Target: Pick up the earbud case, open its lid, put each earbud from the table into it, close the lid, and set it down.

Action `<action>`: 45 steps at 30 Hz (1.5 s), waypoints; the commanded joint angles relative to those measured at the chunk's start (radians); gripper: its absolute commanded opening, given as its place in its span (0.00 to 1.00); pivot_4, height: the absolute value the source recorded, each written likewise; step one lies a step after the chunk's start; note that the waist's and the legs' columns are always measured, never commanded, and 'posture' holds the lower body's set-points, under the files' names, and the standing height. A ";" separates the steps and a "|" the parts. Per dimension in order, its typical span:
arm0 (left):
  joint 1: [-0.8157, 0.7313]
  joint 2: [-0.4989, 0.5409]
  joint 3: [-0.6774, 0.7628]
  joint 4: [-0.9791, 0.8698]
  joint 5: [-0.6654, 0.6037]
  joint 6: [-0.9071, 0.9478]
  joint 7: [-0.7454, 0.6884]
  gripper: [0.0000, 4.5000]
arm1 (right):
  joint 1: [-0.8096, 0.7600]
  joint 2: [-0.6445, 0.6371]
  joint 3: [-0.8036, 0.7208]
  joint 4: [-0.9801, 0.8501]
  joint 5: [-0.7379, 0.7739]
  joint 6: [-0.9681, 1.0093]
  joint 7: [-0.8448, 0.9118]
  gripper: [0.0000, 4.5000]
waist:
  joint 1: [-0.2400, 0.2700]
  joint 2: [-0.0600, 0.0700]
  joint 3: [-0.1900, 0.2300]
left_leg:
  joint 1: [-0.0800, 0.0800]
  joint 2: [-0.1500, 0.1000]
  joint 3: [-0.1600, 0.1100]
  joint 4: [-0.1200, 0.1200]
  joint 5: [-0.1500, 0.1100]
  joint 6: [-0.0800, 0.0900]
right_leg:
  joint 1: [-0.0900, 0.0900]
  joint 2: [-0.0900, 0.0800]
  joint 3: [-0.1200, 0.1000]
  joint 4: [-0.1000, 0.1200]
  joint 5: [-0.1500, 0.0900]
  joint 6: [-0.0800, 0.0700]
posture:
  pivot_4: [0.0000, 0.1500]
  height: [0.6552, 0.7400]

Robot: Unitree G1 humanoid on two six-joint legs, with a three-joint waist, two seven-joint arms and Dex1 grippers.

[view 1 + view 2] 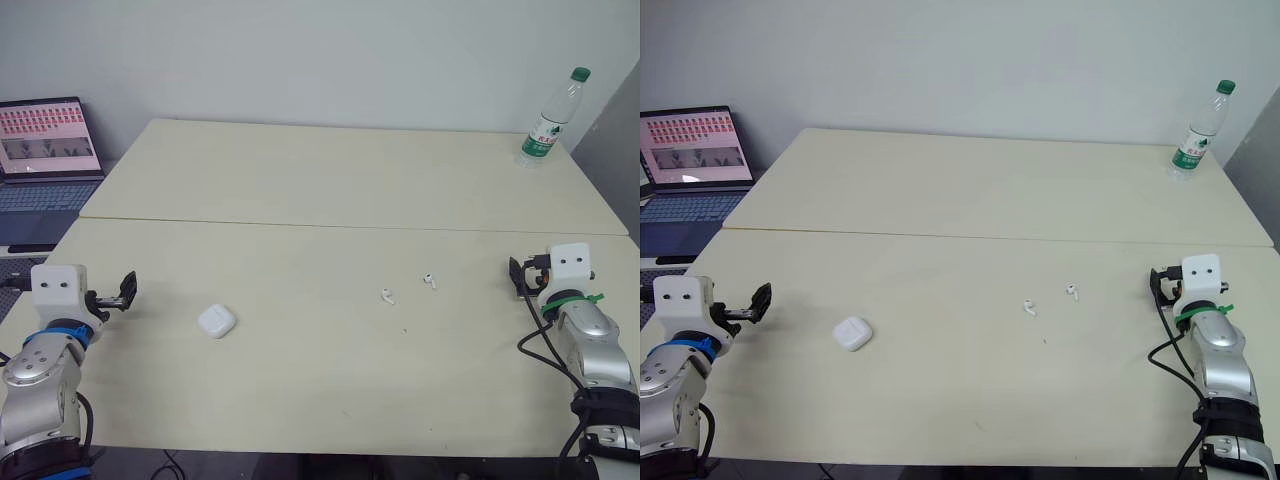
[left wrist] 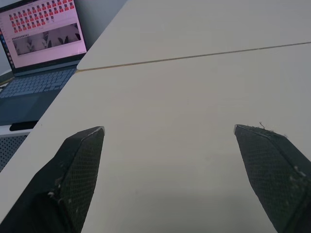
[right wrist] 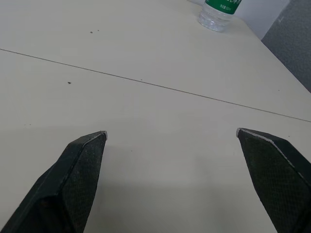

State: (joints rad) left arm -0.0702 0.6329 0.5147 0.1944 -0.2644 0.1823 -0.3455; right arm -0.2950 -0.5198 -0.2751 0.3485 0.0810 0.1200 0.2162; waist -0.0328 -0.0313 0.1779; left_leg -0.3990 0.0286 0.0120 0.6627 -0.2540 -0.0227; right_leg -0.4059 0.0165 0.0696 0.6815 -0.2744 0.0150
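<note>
Picking up the small white rounded plastic earbud case, towards the pale beige worktop's front-left corner, calls for the spread left gripper to straddle it squarely before pinching; right gripper likewise spread.

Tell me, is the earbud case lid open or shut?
Shut: the earbud case lies on the table as one smooth white block, no lid raised.

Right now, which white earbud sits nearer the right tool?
The small white earbud on the robot's right; the other white earbud lies nearer the white rounded case.
</note>
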 commanded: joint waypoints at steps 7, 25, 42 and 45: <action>-0.025 0.045 0.041 -0.006 -0.008 -0.032 0.001 1.00 | -0.022 -0.019 -0.033 -0.001 0.008 -0.028 -0.016 1.00 | 0.000 0.000 0.000 | 0.000 0.000 0.000 0.000 0.000 0.000 | 0.000 0.000 0.000 0.000 0.000 0.000 | 1.00 1.00; 0.022 0.137 0.049 -0.173 -0.202 0.120 -0.255 1.00 | -0.044 -0.004 0.004 -0.020 0.040 -0.051 0.080 1.00 | -0.002 0.000 0.000 | 0.000 0.000 0.000 0.000 0.000 0.000 | 0.000 0.000 0.000 0.000 0.000 0.000 | 1.00 1.00; 0.136 0.336 -0.240 -0.383 -0.239 0.327 -0.656 1.00 | -0.212 -0.017 0.421 -0.530 0.467 0.342 0.940 1.00 | -0.015 0.001 0.001 | -0.001 0.001 -0.006 -0.001 0.000 0.000 | 0.000 0.000 -0.007 0.000 -0.002 -0.003 | 1.00 1.00; 0.119 0.331 -0.293 -0.329 -0.175 0.276 -0.673 1.00 | -0.229 -0.013 0.446 -0.575 0.480 0.370 0.960 1.00 | -0.012 0.001 0.001 | -0.001 0.001 -0.006 0.000 0.000 0.000 | 0.000 0.000 -0.007 0.000 -0.002 -0.004 | 1.00 1.00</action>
State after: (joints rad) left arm 0.0593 0.9540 0.2349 -0.1448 -0.4642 0.4903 -1.0050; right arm -0.5031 -0.5271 0.1775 -0.1832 0.5334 0.4765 1.1598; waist -0.0447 -0.0299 0.1785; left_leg -0.3996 0.0292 0.0064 0.6626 -0.2542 -0.0226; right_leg -0.4056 0.0163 0.0626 0.6817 -0.2768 0.0113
